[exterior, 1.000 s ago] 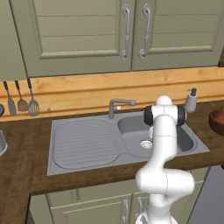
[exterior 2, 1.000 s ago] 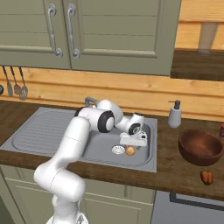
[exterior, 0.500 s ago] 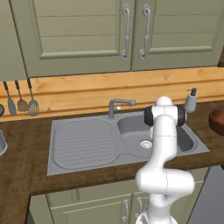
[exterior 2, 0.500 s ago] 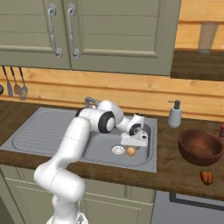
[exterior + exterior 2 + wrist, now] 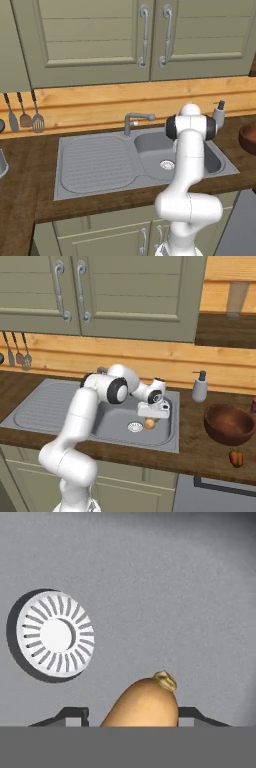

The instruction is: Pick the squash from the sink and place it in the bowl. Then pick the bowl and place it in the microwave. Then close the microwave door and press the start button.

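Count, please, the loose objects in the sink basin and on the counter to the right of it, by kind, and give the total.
Tan-orange elongated squash, in the basin by the drain: 1
Round reddish-brown glossy bowl: 1
Grey pump soap bottle: 1
Small red-orange pepper-like vegetable: 1
Small red item at the right edge, behind the bowl: 1
Total: 5

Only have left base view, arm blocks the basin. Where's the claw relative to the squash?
Observer: Hand view: the small tan elongated squash sits between the claw's dark fingertips; contact I can't confirm.
Operator: Drain in the way?
Observer: No. The round white drain lies apart from the squash, to one side.
Operator: Bowl ready?
Observer: Right base view: the glossy reddish-brown round bowl stands empty on the wooden counter, beside the grey metal sink.
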Motion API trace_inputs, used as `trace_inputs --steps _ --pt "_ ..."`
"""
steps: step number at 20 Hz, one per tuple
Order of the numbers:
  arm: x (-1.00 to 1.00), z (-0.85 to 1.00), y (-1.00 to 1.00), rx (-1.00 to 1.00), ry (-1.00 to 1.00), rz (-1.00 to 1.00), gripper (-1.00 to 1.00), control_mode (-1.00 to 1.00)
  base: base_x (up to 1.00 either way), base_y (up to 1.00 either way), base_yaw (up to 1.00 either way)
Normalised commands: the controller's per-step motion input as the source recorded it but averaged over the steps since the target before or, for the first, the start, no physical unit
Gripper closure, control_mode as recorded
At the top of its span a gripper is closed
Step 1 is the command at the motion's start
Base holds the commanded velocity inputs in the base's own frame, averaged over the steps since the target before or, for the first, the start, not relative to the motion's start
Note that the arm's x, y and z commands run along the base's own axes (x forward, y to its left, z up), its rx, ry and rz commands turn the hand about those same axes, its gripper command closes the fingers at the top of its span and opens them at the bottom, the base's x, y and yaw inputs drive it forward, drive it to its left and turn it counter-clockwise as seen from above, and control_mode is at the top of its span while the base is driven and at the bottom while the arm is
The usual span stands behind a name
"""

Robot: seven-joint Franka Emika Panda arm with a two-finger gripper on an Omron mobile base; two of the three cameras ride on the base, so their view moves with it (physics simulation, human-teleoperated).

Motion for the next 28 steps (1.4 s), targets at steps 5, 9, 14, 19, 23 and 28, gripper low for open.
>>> trace_inputs --steps 5,9,14,19,23,28 --pt "-0.28 1.0 0.0 -0.05 0.0 0.04 1.0 -1.0 0.0 0.0 0.0" --pt "-0.54 1.0 -0.01 -0.08 -0.03 0.01 1.0 -1.0 0.0 0.0 0.0" --pt "-0.6 0.99 -0.21 -0.14 -0.08 0.0 1.0 -1.0 0.0 0.0 0.0" --pt "-0.56 0.81 -0.37 -0.08 -0.04 -0.03 1.0 -1.0 0.0 0.0 0.0" --pt "-0.4 0.5 -0.59 -0.01 -0.01 -0.09 1.0 -1.0 0.0 0.0 0.0" --pt "-0.38 0.3 -0.7 0.0 -0.02 -0.11 1.0 -1.0 0.0 0.0 0.0"
